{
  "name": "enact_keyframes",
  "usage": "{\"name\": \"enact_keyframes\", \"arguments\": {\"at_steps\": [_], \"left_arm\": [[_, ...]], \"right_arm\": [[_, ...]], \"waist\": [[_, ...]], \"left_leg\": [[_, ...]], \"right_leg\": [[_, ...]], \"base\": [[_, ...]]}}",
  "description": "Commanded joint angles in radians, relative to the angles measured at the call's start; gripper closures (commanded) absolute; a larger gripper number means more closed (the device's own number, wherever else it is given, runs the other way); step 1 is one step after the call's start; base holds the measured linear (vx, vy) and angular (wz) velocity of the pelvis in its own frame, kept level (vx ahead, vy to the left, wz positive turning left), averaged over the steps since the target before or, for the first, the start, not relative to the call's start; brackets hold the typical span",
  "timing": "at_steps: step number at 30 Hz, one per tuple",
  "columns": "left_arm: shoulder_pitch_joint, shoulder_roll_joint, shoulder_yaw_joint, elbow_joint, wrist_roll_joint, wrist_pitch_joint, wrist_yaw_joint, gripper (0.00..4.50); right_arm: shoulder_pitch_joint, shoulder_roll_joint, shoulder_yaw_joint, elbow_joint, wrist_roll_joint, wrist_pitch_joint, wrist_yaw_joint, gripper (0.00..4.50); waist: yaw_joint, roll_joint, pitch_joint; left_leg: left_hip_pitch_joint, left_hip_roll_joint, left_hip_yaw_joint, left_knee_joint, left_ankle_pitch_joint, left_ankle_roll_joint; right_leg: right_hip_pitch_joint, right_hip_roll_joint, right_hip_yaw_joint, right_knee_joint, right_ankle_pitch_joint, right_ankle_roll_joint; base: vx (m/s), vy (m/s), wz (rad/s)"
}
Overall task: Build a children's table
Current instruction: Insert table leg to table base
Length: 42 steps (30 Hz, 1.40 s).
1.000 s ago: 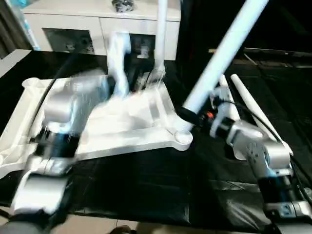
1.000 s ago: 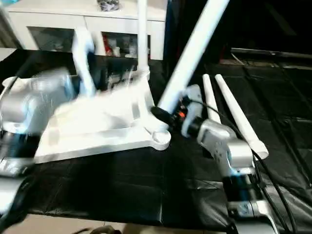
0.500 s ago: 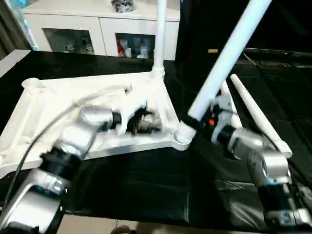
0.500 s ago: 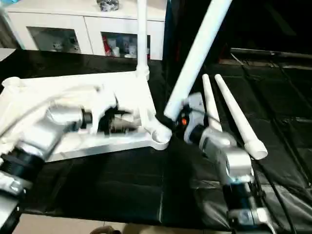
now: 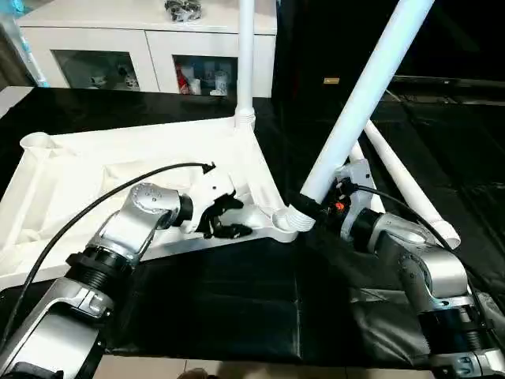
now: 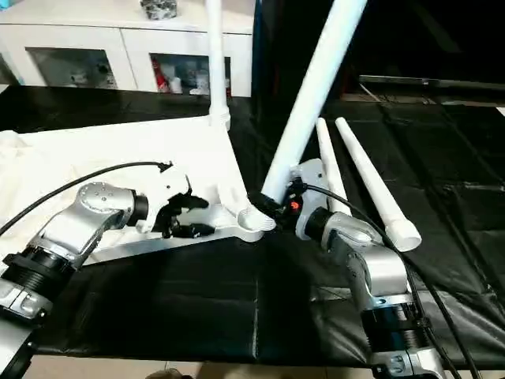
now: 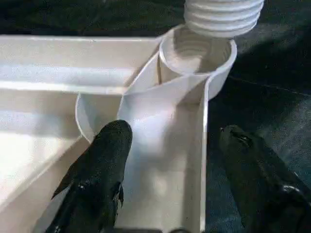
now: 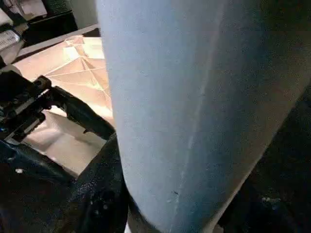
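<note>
While the right gripper (image 5: 309,207) at lower centre-right clamps the base of a slanted white leg (image 5: 363,99) over the near corner socket (image 5: 286,219), the left gripper (image 5: 225,217) at centre stands open astride the table top's (image 5: 95,170) near rim beside that socket. Two loose legs (image 5: 410,185) lie on the black cloth (image 5: 237,300) at right. Farther back, another leg (image 5: 245,55) stands upright in the far corner, before a white cabinet (image 5: 150,47) at the upper left.

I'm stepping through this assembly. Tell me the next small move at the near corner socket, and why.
Probably tip the leg upright over the corner socket and lower it in. The right tool holds the leg slanted, its threaded end at the socket's rim, not seated. The left tool stands open astride the tabletop edge, placed to steady it.
</note>
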<state>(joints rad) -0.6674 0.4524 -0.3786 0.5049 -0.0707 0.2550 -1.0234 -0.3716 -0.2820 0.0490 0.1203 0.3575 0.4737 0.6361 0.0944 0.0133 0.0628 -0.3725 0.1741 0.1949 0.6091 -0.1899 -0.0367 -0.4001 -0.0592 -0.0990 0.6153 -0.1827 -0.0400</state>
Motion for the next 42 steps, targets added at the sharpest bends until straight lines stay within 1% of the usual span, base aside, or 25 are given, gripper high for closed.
{"name": "enact_keyframes", "arguments": {"at_steps": [1, 5, 6, 7, 8, 11, 12, 14, 16, 17, 18, 19, 20, 21, 22, 25, 30, 31, 36, 37, 38, 39, 42], "left_arm": [[0.005, -0.003, -0.009, 0.004, -0.002, 0.008, -0.022, 1.27], [0.001, -0.012, -0.009, 0.02, 0.016, 0.023, -0.016, 1.27], [-0.001, -0.015, -0.011, 0.026, 0.02, 0.029, -0.012, 1.44], [-0.001, -0.02, -0.009, 0.034, 0.023, 0.035, -0.008, 1.44], [-0.001, -0.023, -0.007, 0.035, 0.022, 0.041, -0.006, 1.62], [-0.002, -0.043, 0.013, 0.045, -0.001, 0.076, -0.005, 1.73], [-0.001, -0.046, 0.017, 0.045, -0.004, 0.077, -0.009, 1.88], [0.0, -0.046, 0.018, 0.046, -0.004, 0.073, -0.019, 2.07], [0.001, -0.049, 0.023, 0.051, -0.004, 0.071, -0.023, 2.1], [0.001, -0.05, 0.027, 0.054, -0.004, 0.067, -0.024, 2.15], [0.0, -0.052, 0.03, 0.058, -0.006, 0.061, -0.024, 2.26], [-0.002, -0.056, 0.035, 0.068, -0.007, 0.047, -0.023, 2.38], [-0.003, -0.056, 0.035, 0.07, -0.005, 0.044, -0.023, 2.51], [-0.005, -0.055, 0.035, 0.078, -0.001, 0.036, -0.024, 2.51], [-0.006, -0.053, 0.033, 0.084, 0.006, 0.029, -0.025, 2.65], [-0.008, -0.052, 0.033, 0.088, 0.012, 0.023, -0.026, 2.78], [-0.005, -0.051, 0.034, 0.093, 0.016, 0.019, -0.034, 3.25], [-0.005, -0.051, 0.034, 0.094, 0.017, 0.019, -0.037, 3.25], [-0.009, -0.051, 0.033, 0.107, 0.019, 0.013, -0.048, 3.74], [-0.01, -0.051, 0.033, 0.109, 0.019, 0.012, -0.051, 3.74], [-0.01, -0.05, 0.032, 0.11, 0.02, 0.012, -0.053, 3.92], [-0.011, -0.05, 0.032, 0.11, 0.02, 0.012, -0.056, 4.01], [-0.012, -0.047, 0.028, 0.111, 0.025, 0.011, -0.068, 4.13]], "right_arm": [[0.004, -0.003, 0.007, -0.027, -0.003, 0.003, 0.005, 2.56], [0.006, -0.002, 0.011, -0.03, -0.004, 0.004, 0.005, 2.56], [0.007, -0.002, 0.012, -0.031, -0.005, 0.004, 0.005, 2.56], [0.01, -0.002, 0.013, -0.036, -0.005, 0.006, 0.005, 2.56], [0.01, -0.002, 0.013, -0.036, -0.005, 0.006, 0.006, 2.56], [0.014, -0.002, 0.017, -0.036, -0.008, 0.006, 0.009, 2.56], [0.016, -0.002, 0.018, -0.036, -0.009, 0.005, 0.01, 2.56], [0.017, -0.002, 0.02, -0.036, -0.011, 0.005, 0.011, 2.56], [0.017, -0.003, 0.022, -0.036, -0.011, 0.005, 0.012, 2.56], [0.017, -0.003, 0.023, -0.035, -0.011, 0.005, 0.013, 2.56], [0.017, -0.003, 0.023, -0.035, -0.012, 0.005, 0.014, 2.56], [0.017, -0.004, 0.025, -0.034, -0.013, 0.004, 0.016, 2.56], [0.016, -0.005, 0.025, -0.033, -0.013, 0.004, 0.017, 2.56], [0.016, -0.005, 0.027, -0.033, -0.014, 0.004, 0.018, 2.56], [0.014, -0.005, 0.027, -0.032, -0.015, 0.004, 0.019, 2.56], [0.013, -0.005, 0.028, -0.03, -0.015, 0.004, 0.021, 2.56], [0.015, -0.006, 0.034, -0.026, -0.02, -0.005, 0.026, 2.56], [0.015, -0.006, 0.035, -0.027, -0.02, -0.006, 0.026, 2.56], [0.014, -0.006, 0.035, -0.024, -0.024, -0.008, 0.03, 2.56], [0.013, -0.006, 0.036, -0.023, -0.025, -0.009, 0.03, 2.56], [0.012, -0.006, 0.036, -0.023, -0.025, -0.009, 0.031, 2.56], [0.011, -0.006, 0.037, -0.022, -0.026, -0.01, 0.031, 2.56], [0.009, -0.005, 0.038, -0.018, -0.028, -0.013, 0.033, 2.56]], "waist": [[0.001, 0.006, -0.082], [0.001, 0.007, -0.083], [0.001, 0.007, -0.082], [0.001, 0.007, -0.082], [0.0, 0.007, -0.082], [0.001, 0.007, -0.082], [0.001, 0.007, -0.082], [0.001, 0.006, -0.082], [0.0, 0.007, -0.081], [0.0, 0.004, -0.081], [0.0, 0.005, -0.081], [0.0, 0.004, -0.08], [0.0, 0.004, -0.081], [0.001, 0.003, -0.081], [0.0, 0.003, -0.081], [0.001, 0.004, -0.081], [0.0, 0.004, -0.08], [0.001, 0.005, -0.08], [0.0, 0.007, -0.08], [0.0, 0.007, -0.08], [0.0, 0.006, -0.08], [0.0, 0.008, -0.08], [0.0, 0.007, -0.079]], "left_leg": [[0.015, 0.062, -0.035, -0.063, -0.117, 0.018], [0.014, 0.063, -0.035, -0.063, -0.114, 0.018], [0.014, 0.062, -0.035, -0.063, -0.114, 0.019], [0.014, 0.061, -0.035, -0.062, -0.115, 0.02], [0.014, 0.061, -0.035, -0.062, -0.114, 0.021], [0.014, 0.062, -0.035, -0.062, -0.115, 0.023], [0.014, 0.062, -0.035, -0.062, -0.117, 0.023], [0.014, 0.062, -0.036, -0.062, -0.121, 0.023], [0.014, 0.062, -0.036, -0.063, -0.125, 0.023], [0.015, 0.062, -0.036, -0.064, -0.125, 0.023], [0.015, 0.062, -0.036, -0.063, -0.124, 0.024], [0.014, 0.061, -0.035, -0.063, -0.125, 0.024], [0.014, 0.06, -0.035, -0.063, -0.125, 0.025], [0.014, 0.061, -0.036, -0.063, -0.123, 0.026], [0.014, 0.061, -0.036, -0.063, -0.123, 0.027], [0.015, 0.062, -0.036, -0.064, -0.122, 0.026], [0.015, 0.062, -0.036, -0.064, -0.129, 0.024], [0.015, 0.062, -0.036, -0.064, -0.127, 0.025], [0.015, 0.062, -0.036, -0.064, -0.134, 0.023], [0.016, 0.062, -0.036, -0.064, -0.133, 0.023], [0.015, 0.063, -0.037, -0.065, -0.132, 0.023], [0.016, 0.063, -0.037, -0.065, -0.137, 0.022], [0.017, 0.063, -0.037, -0.065, -0.141, 0.019]], "right_leg": [[0.061, -0.102, 0.068, -0.073, -0.175, -0.162], [0.062, -0.103, 0.069, -0.071, -0.153, -0.175], [0.062, -0.103, 0.069, -0.071, -0.152, -0.175], [0.063, -0.104, 0.069, -0.072, -0.155, -0.174], [0.063, -0.103, 0.069, -0.072, -0.155, -0.173], [0.063, -0.104, 0.068, -0.073, -0.152, -0.179], [0.063, -0.105, 0.069, -0.073, -0.154, -0.18], [0.063, -0.105, 0.068, -0.075, -0.165, -0.179], [0.063, -0.104, 0.068, -0.076, -0.174, -0.175], [0.064, -0.104, 0.068, -0.076, -0.176, -0.173], [0.063, -0.104, 0.068, -0.077, -0.179, -0.173], [0.063, -0.104, 0.068, -0.078, -0.183, -0.171], [0.064, -0.104, 0.068, -0.078, -0.188, -0.169], [0.064, -0.105, 0.068, -0.078, -0.187, -0.167], [0.064, -0.104, 0.068, -0.077, -0.187, -0.166], [0.063, -0.105, 0.068, -0.077, -0.187, -0.166], [0.063, -0.105, 0.069, -0.079, -0.195, -0.165], [0.063, -0.105, 0.069, -0.078, -0.195, -0.165], [0.062, -0.105, 0.069, -0.08, -0.199, -0.165], [0.062, -0.106, 0.069, -0.079, -0.197, -0.165], [0.062, -0.105, 0.068, -0.079, -0.193, -0.167], [0.062, -0.106, 0.068, -0.08, -0.197, -0.168], [0.062, -0.106, 0.069, -0.081, -0.202, -0.168]], "base": [[0.0, 0.0, 0.0], [0.0, 0.0, 0.0], [0.0, 0.0, 0.0], [0.0, 0.0, 0.0], [0.0, 0.0, 0.0], [0.0, 0.0, 0.0], [0.0, 0.0, 0.0], [0.0, 0.0, 0.0], [0.0, 0.0, 0.0], [0.0, 0.0, 0.0], [0.0, 0.0, 0.0], [0.0, 0.0, 0.0], [0.0, 0.0, 0.0], [0.0, 0.0, 0.0], [0.0, 0.0, 0.0], [0.0, 0.0, 0.0], [0.0, 0.0, 0.0], [0.0, 0.0, 0.0], [0.0, 0.0, 0.0], [0.0, 0.0, 0.0], [0.0, 0.0, 0.0], [0.0, 0.0, 0.0], [0.0, 0.0, 0.0]]}}
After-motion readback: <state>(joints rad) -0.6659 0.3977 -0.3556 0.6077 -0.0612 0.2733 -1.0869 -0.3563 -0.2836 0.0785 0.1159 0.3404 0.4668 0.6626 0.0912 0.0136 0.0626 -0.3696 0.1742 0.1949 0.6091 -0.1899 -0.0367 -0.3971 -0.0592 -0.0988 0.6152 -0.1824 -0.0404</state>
